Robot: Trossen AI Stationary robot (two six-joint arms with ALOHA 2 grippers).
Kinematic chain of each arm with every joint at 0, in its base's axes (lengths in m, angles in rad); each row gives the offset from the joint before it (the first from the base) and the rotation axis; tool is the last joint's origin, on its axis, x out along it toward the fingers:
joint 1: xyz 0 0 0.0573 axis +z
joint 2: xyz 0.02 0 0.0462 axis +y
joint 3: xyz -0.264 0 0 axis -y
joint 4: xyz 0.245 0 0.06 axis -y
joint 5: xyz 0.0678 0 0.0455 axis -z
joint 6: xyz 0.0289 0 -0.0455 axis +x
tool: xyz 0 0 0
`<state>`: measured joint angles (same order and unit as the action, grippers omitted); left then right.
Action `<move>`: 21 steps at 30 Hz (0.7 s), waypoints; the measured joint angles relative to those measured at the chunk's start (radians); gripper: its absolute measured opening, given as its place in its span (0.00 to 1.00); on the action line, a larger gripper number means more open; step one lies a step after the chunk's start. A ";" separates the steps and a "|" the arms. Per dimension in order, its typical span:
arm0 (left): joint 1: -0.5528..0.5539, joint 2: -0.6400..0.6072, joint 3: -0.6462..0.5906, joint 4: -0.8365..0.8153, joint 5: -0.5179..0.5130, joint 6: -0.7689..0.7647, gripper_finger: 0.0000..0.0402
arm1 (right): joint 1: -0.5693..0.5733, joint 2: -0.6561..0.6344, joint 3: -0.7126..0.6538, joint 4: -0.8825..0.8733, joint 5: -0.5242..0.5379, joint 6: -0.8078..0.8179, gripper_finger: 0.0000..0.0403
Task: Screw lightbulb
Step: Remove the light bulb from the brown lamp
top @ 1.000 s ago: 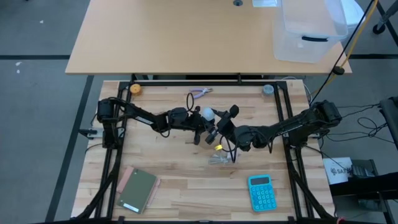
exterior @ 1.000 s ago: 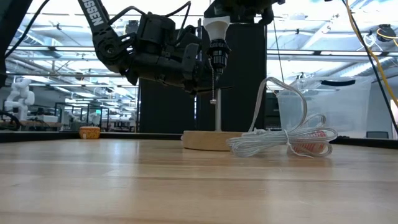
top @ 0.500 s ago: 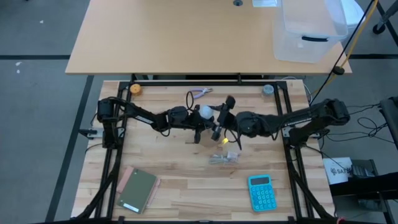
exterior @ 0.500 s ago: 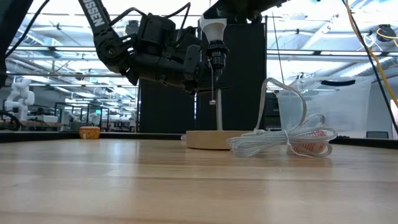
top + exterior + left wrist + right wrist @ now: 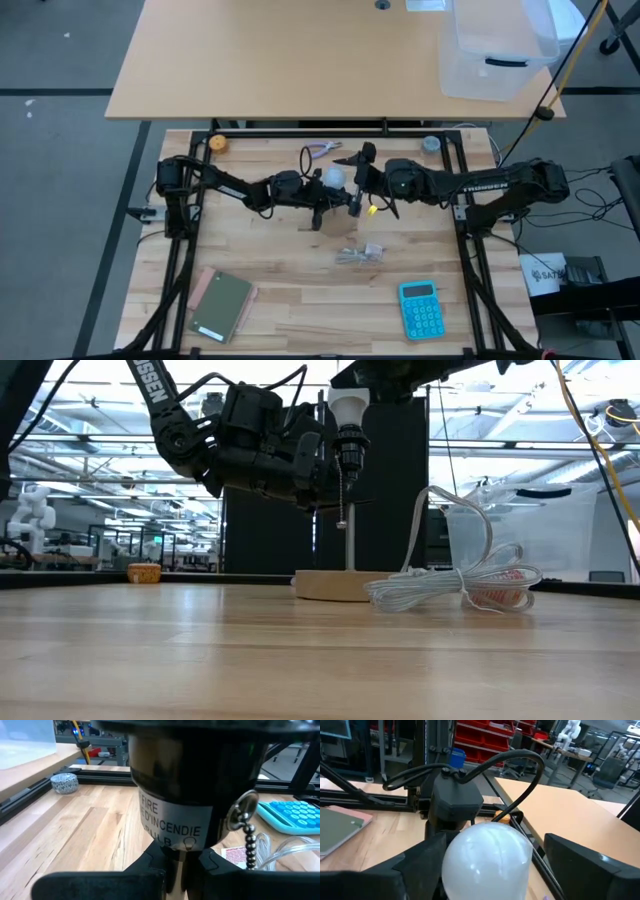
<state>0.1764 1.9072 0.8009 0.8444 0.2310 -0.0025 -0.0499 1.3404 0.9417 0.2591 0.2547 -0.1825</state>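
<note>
1. near the middle of the table (image 5: 250, 250), the lightbulb (image 5: 333, 178) sits upright in the black socket (image 5: 348, 445), high on its thin post over the round wooden base (image 5: 330, 584).
2. the left gripper (image 5: 318, 192) is clamped on the post just under the socket, same as a second ago.
3. the right gripper (image 5: 358, 175) has swung from the near side of the lamp to beside the bulb; its fingers (image 5: 580, 865) now stand apart on either side of the glass, wider than before.
4. the coiled white cord (image 5: 450, 585) and blue calculator (image 5: 421, 308) haven't moved.
</note>
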 joint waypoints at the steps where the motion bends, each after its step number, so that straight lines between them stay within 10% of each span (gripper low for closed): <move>1: 0.000 0.000 0.000 -0.001 0.000 0.000 0.08 | -0.004 -0.005 0.000 -0.001 -0.003 -0.003 0.84; 21: 0.000 0.000 0.000 -0.012 0.000 -0.003 0.08 | -0.106 -0.393 0.002 -0.130 -0.146 -0.200 0.88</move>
<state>0.1764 1.9068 0.8013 0.8326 0.2314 -0.0051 -0.1558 0.9471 0.9436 0.1292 0.1091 -0.3826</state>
